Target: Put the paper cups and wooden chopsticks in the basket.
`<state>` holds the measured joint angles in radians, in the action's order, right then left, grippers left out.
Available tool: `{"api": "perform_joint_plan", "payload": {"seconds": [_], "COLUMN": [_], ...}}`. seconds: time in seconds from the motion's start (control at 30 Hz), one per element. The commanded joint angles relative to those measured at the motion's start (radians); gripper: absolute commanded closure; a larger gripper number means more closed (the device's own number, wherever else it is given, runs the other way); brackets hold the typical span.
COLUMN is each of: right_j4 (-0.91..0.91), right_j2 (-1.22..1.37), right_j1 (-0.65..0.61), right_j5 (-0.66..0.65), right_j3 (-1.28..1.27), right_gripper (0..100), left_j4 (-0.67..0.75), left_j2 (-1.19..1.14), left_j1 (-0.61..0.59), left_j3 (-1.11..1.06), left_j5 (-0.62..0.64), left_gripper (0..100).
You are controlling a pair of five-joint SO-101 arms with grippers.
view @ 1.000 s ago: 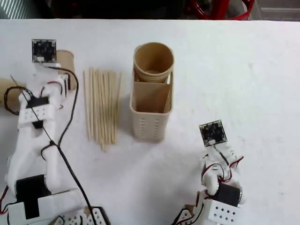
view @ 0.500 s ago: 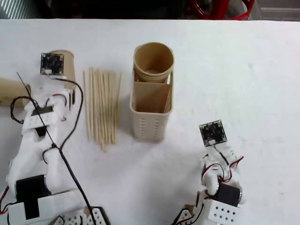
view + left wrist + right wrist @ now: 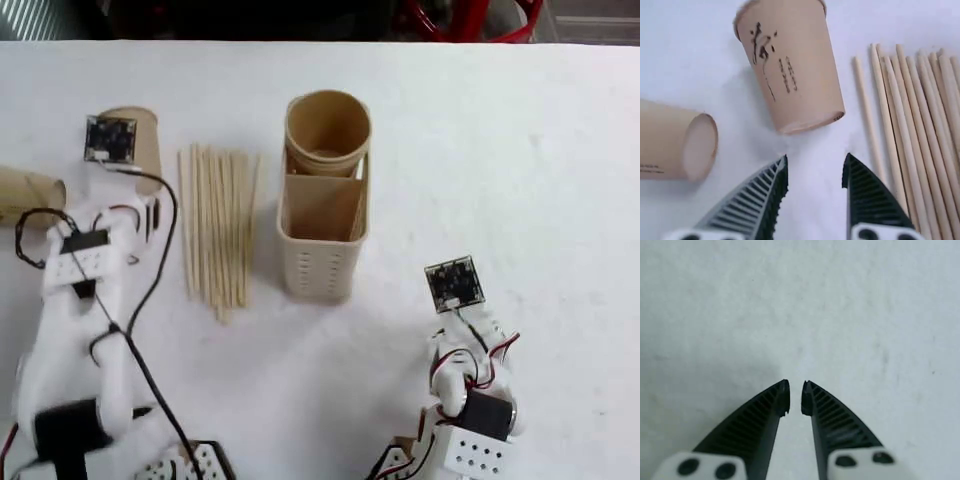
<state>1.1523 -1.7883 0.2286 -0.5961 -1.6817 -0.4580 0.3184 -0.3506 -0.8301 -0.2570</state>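
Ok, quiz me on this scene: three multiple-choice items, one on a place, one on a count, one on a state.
1. Where are the wooden chopsticks relative to the basket?
A: standing inside it. B: flat on the table beside it. C: across its rim.
2. How many paper cups lie loose outside the basket?
A: two. B: none. C: five.
3. The left gripper has its jaws:
A: shut on a cup. B: shut on chopsticks. C: open, holding nothing.

Answers: 1 B, they lie in a row next to the basket. 2 A, one is by the chopsticks and a second cup is farther out. 3 C, the left wrist view shows a clear gap with nothing in it.
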Motion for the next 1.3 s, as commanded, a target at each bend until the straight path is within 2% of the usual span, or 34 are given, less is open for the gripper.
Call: {"api": "perform_joint_plan", "payload": {"seconds": [0.0,0.2,0.4,0.5,0.63,0.73,0.83,0.93,1.1,1.27], "right_j4": [0.004,0.004,0.004,0.004,0.004,0.004,0.004,0.004,0.004,0.004], "right_j2": [-0.005,-0.005,-0.005,-0.005,-0.005,-0.005,-0.005,-0.005,-0.005,-0.005], "right_j1": [0.004,0.004,0.004,0.004,0.004,0.004,0.004,0.004,0.004,0.004], "right_j5": [-0.006,-0.006,-0.006,-0.006,-0.006,-0.006,-0.006,-0.006,-0.006,-0.006], "right_j3": [-0.009,-0.009,-0.009,-0.009,-0.009,-0.009,-0.009,-0.009,-0.009,-0.009], "right_gripper": [94.2,94.2,94.2,94.2,94.2,94.2,94.2,94.2,94.2,94.2], "left_j4": [0.012,0.212,0.433,0.485,0.474,0.4,0.269,0.157,0.097,0.04], "left_j2": [0.139,0.114,-0.124,-0.228,-0.277,-0.272,-0.271,-0.269,-0.265,-0.087], "left_j1": [-0.007,-0.008,-0.025,-0.033,-0.062,-0.067,-0.064,-0.068,-0.07,-0.074], "left_j3": [0.054,0.052,0.061,0.061,0.051,0.034,0.032,0.04,0.044,0.041], "left_j5": [0.002,0.002,0.002,-0.005,-0.006,-0.025,-0.1,-0.118,-0.12,-0.081], "left_gripper": [81,81,89,88,88,89,89,88,88,88]}}
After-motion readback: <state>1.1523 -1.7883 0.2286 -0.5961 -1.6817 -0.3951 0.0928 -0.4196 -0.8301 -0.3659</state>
